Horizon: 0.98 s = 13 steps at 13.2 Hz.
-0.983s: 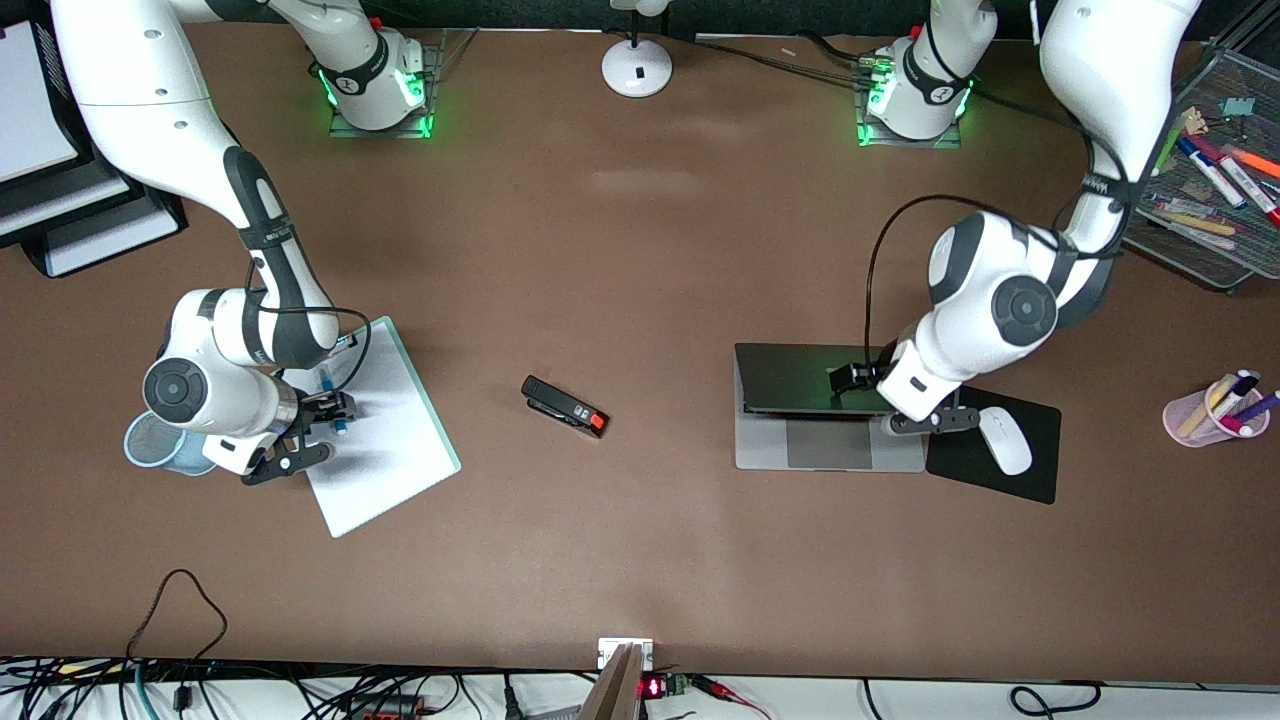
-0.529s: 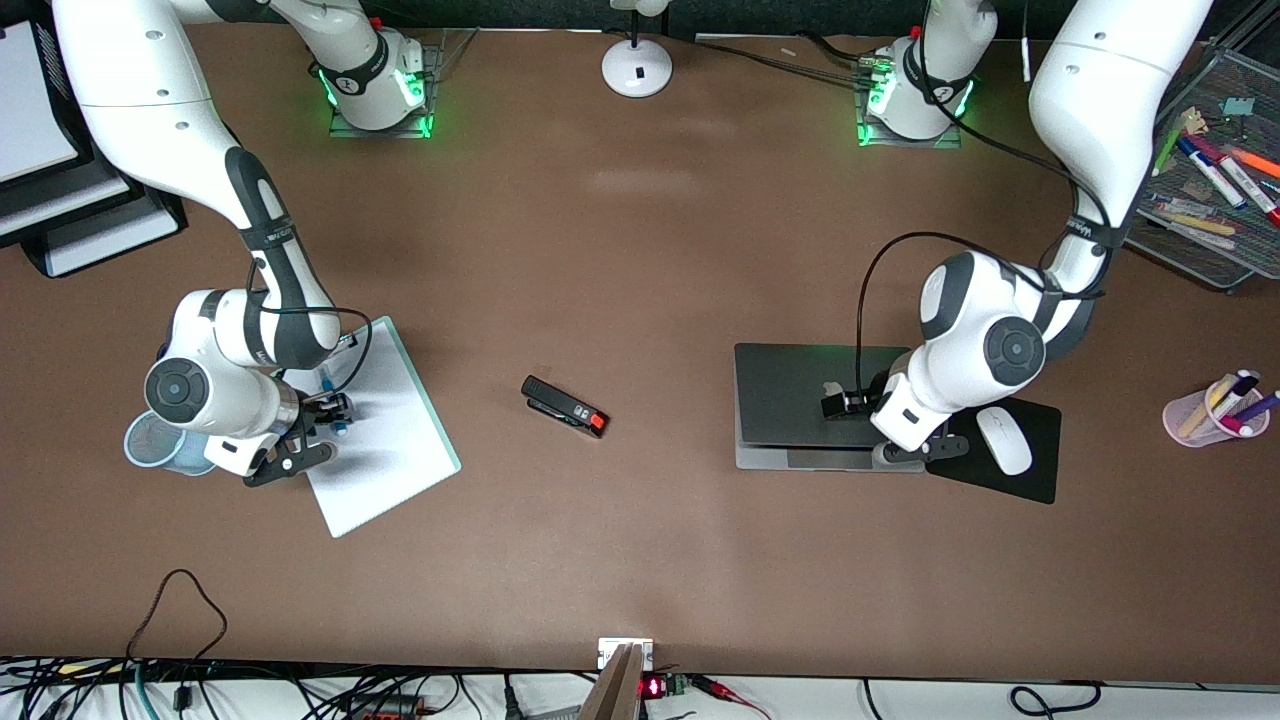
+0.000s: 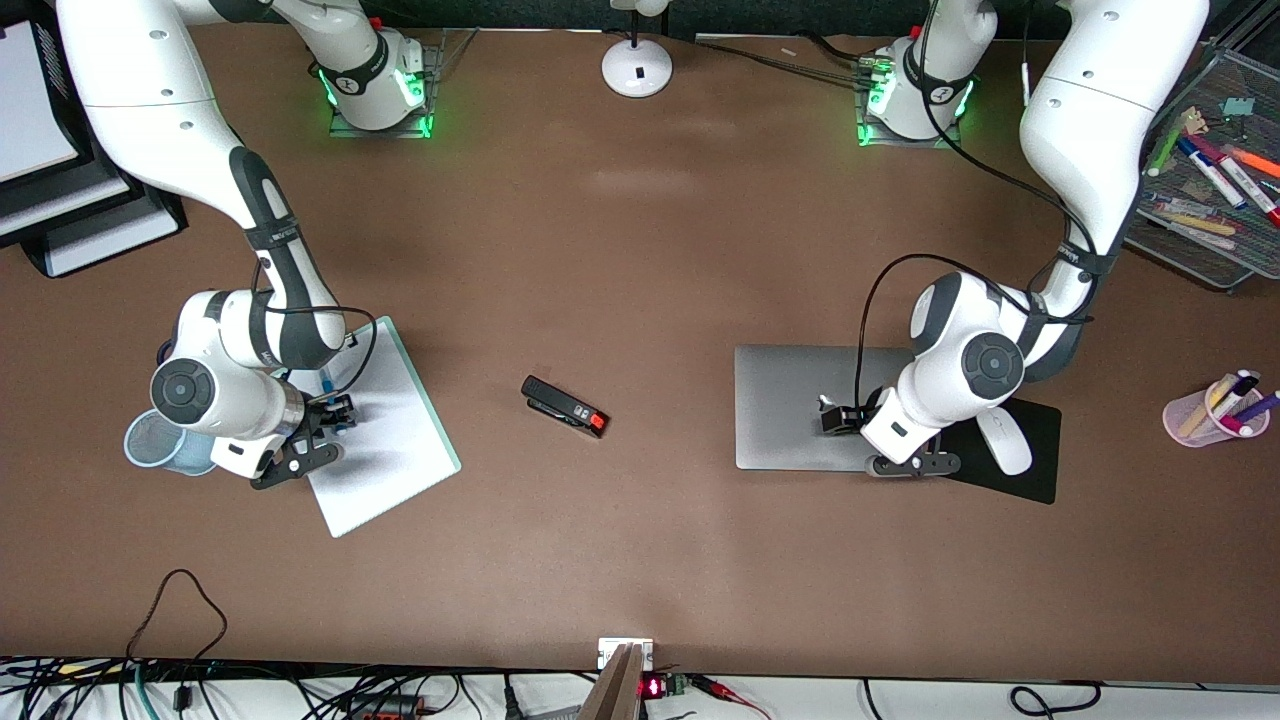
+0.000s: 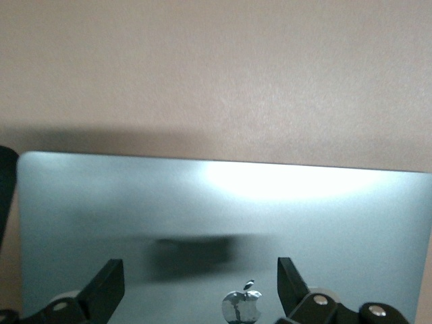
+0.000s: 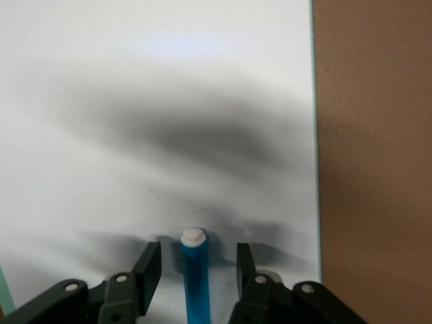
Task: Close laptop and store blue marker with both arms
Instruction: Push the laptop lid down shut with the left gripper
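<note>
Here the right gripper [image 3: 322,432] is low over the white notepad [image 3: 385,440] at the right arm's end of the counter [image 3: 640,250]. In the right wrist view its fingers [image 5: 150,264] are spread, one on each side of the blue marker [image 5: 195,277], and neither touches it. The marker lies on the pad with its whitish end pointing away from the wrist. A light-blue mesh cup [image 3: 150,440] stands just beside the pad, partly hidden under the right arm's wrist. Stacked document trays [image 3: 60,215] sit farther from the front camera, at the counter's edge.

Near the middle of the counter lies a black stapler [image 3: 564,406] with a red end, well apart from both arms. A white lamp base [image 3: 637,68] stands between the two robot bases.

Toward the left arm's end, the laptop [image 3: 790,405] lies flat with its silver lid down, apple logo up. The left gripper [image 3: 850,440] is low over the lid, its fingers [image 4: 108,290] spread wide above the logo. Beside the laptop are a black mouse pad [image 3: 1015,480] and white mouse [image 3: 1003,442]. A pink cup of pens [image 3: 1215,408] and a mesh tray of markers [image 3: 1205,190] stand at that end.
</note>
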Tool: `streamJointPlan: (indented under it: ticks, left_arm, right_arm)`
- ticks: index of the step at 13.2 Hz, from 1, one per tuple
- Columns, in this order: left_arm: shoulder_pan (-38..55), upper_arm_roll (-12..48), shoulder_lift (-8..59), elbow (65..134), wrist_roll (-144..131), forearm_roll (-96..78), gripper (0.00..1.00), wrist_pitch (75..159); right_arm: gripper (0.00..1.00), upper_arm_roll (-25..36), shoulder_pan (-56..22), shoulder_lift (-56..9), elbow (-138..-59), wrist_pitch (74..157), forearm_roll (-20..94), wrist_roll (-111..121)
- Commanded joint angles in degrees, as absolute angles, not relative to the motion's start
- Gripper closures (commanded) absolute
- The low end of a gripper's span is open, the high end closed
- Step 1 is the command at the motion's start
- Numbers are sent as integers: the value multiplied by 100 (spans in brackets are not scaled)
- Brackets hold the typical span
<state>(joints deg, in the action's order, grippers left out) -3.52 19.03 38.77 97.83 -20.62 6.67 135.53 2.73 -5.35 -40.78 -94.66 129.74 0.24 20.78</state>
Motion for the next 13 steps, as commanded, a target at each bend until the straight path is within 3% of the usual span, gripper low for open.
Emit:
streamJointPlan:
  ticks: [1,4,6,8,13]
  left_arm:
    - [-369,1846,3824,9318,-1960,782,0,13011]
    - [-387,1837,3605,8510,-1811,791,0,11763]
    - [-517,1828,3376,8385,-1793,800,0,11681]
    - [-676,1828,3122,8376,-1609,800,0,11654]
    - [-721,1819,2261,8350,-1389,1176,0,10655]
  right_arm:
    - [50,237,-510,-4157,-9360,12982,88,2250]
    - [63,229,-510,-4157,-9360,12990,88,2250]
    - [68,229,-519,-4157,-9299,12981,88,2250]
    - [70,229,-519,-4175,-9290,12981,88,2259]
    - [71,229,-519,-4219,-9281,12981,88,2259]
